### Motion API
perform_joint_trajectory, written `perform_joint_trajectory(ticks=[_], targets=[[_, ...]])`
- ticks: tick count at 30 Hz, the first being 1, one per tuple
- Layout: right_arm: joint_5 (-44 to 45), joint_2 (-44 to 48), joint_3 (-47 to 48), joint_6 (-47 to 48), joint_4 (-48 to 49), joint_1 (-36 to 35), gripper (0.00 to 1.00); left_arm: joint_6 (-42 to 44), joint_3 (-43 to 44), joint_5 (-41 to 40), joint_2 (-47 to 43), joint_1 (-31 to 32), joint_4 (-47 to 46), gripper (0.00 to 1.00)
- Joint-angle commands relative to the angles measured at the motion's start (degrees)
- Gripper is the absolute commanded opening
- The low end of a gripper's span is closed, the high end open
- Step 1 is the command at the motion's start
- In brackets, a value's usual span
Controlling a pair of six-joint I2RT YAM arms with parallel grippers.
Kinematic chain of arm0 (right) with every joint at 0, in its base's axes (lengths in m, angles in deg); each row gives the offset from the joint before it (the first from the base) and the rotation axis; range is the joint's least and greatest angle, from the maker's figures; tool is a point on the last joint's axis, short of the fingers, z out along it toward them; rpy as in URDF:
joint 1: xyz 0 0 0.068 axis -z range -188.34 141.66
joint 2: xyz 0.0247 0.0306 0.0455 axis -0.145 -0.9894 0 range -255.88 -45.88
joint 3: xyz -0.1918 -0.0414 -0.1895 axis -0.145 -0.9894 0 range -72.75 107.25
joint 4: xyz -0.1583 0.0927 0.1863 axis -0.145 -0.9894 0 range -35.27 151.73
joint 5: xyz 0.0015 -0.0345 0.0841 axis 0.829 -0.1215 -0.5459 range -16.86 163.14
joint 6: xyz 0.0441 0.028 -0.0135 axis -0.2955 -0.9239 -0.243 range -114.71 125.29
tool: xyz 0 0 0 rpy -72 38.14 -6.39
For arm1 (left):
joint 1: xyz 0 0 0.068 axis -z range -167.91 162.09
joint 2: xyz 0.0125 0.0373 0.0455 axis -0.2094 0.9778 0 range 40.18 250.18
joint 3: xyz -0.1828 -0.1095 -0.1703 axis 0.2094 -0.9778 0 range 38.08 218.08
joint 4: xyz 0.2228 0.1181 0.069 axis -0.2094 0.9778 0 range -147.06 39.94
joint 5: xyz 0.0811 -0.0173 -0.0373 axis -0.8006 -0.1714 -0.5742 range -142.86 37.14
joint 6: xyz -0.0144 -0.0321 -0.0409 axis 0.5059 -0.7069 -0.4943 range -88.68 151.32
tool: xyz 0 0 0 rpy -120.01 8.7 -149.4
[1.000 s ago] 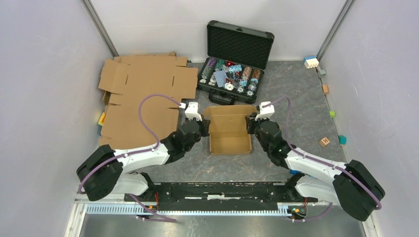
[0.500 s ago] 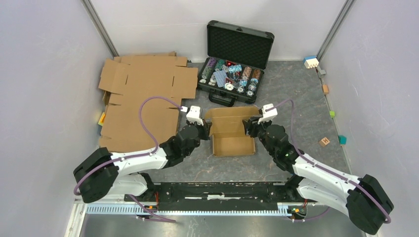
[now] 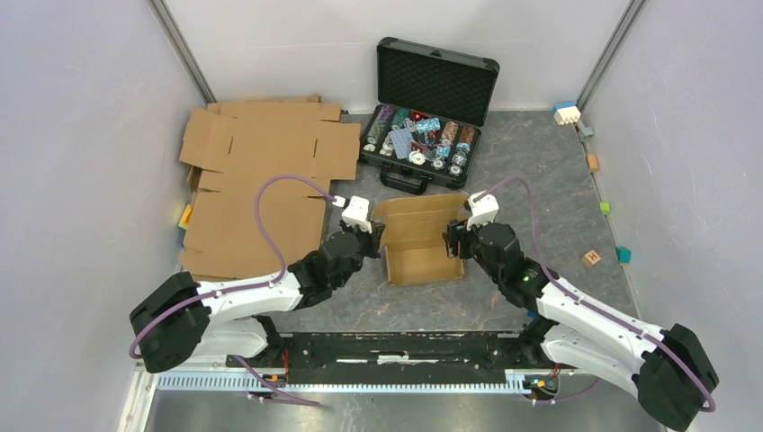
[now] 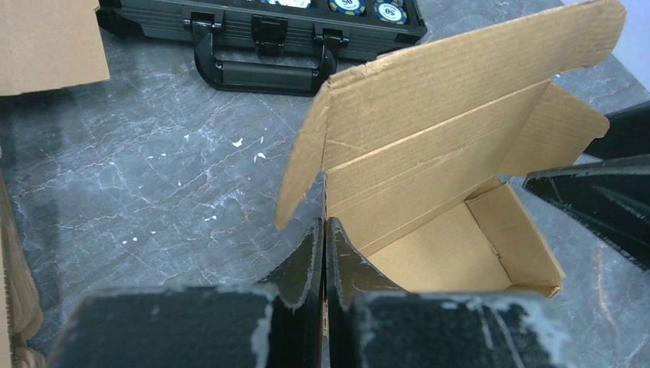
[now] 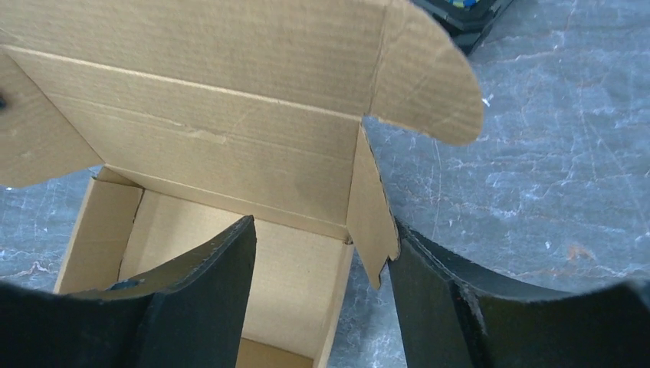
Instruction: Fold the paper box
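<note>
Straddling the right wall of the paper box (image 3: 421, 256), the right end effector (image 5: 320, 238) is released; pinch squarely by the crease while the clenched left end effector (image 4: 323, 234) steadies it

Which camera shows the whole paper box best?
Top external: the paper box shows almost whole, lid raised, tray open. Left wrist shows the lid and tray close up, with the near edge hidden. Right wrist crops it to the lid's underside, back wall and part of the floor.

Case (image 3: 436, 85) behind paper box (image 3: 421, 241)
</note>
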Motion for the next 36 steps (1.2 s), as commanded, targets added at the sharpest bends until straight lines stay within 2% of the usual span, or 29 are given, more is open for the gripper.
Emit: perform_joint_trajectory(ticks=[1, 6, 9, 11, 14, 17, 19, 21, 23, 25, 28, 30, 36], targets=[[-0.8, -0.7, 5.6, 4.5, -2.6, 0.4, 0.68, 5.3, 1.3, -1.2, -0.8, 0.3, -1.3, 0.02], [-9.1, -3.5, 8.4, 6.4, -3.6, 4.5, 0.64, 7.7, 3.0, -0.1, 1.3, 0.3, -0.4, 0.03], [-12.8, -4.8, 9.6, 5.9, -3.9, 7.2, 0.46, 8.1, 4.9, -0.2, 3.5, 0.2, 1.6, 0.03], [-14.3, -5.6, 10.4, 5.6, -4.3, 8.4, 0.39, 8.1, 5.5, -0.2, 4.3, 0.2, 1.8, 0.03], [-14.3, -6.7, 11.6, 5.4, -5.5, 8.9, 0.30, 8.1, 5.9, -0.6, 4.9, 0.2, 1.9, 0.03], [-13.8, -7.6, 12.3, 5.5, -7.0, 9.2, 0.26, 8.0, 6.0, -0.6, 4.9, 0.2, 1.9, 0.03], [-12.7, -8.1, 12.8, 5.6, -7.8, 9.3, 0.14, 7.0, 6.5, -0.7, 4.6, 0.2, 2.8, 0.05], [-12.0, -8.4, 13.2, 5.6, -8.3, 9.3, 0.00, 5.4, 7.8, -0.7, 4.2, 0.2, 5.9, 0.10], [-11.9, -8.3, 13.0, 5.9, -8.3, 9.3, 0.00, 2.9, 10.2, -0.6, 3.8, 0.2, 10.5, 0.18], [-11.4, -8.0, 12.6, 6.3, -8.0, 9.3, 0.00, -1.0, 13.7, 0.2, 3.8, -0.5, 17.9, 0.29], [-10.8, -7.2, 11.4, 6.7, -6.7, 9.3, 0.00, -6.4, 21.0, 7.7, 5.8, -5.0, 31.1, 0.30], [-10.7, -6.6, 10.6, 6.8, -6.1, 9.3, 0.00, -8.1, 24.3, 12.2, 7.0, -7.1, 36.3, 0.30], [-11.0, -6.2, 10.2, 7.0, -4.6, 9.3, 0.00, -7.0, 31.1, 12.1, 11.2, -8.6, 46.1, 0.30]])
